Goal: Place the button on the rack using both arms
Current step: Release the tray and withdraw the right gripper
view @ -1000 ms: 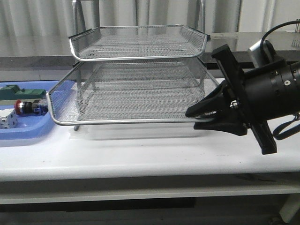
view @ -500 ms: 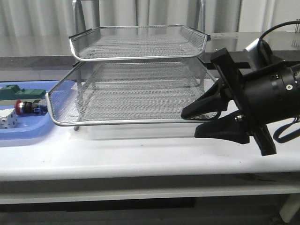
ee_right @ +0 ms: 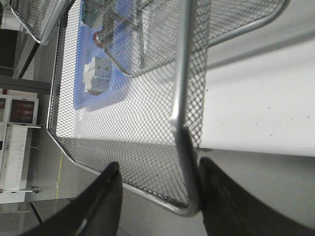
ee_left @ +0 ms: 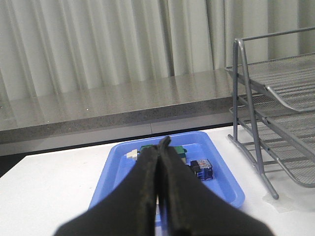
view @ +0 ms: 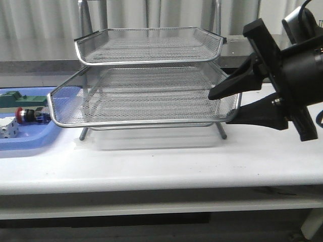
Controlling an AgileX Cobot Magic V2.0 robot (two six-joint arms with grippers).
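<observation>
The button (view: 31, 115), red-headed, lies in the blue tray (view: 30, 141) at the far left, left of the rack (view: 151, 122). My right gripper (view: 219, 108) is open, its jaws straddling the right front corner of the rack's middle tier. In the right wrist view the rim (ee_right: 179, 73) runs between the fingers (ee_right: 106, 196), close against one of them. The button (ee_right: 101, 37) shows dimly through the mesh. My left gripper (ee_left: 160, 147) is shut and empty above the blue tray (ee_left: 226, 189). The button (ee_left: 203, 169) lies well below and beyond its tip. The left gripper is out of the front view.
A white block (view: 7, 129) and a green block (view: 15, 98) share the blue tray with the button. The rack's upright posts (ee_left: 251, 98) stand close to the tray's side. A grey ledge and curtains run behind the white table (view: 166, 161).
My right gripper has risen, its jaws now around the middle tier's right front corner. The tier's front rim sits slightly higher than before. The button has not moved.
</observation>
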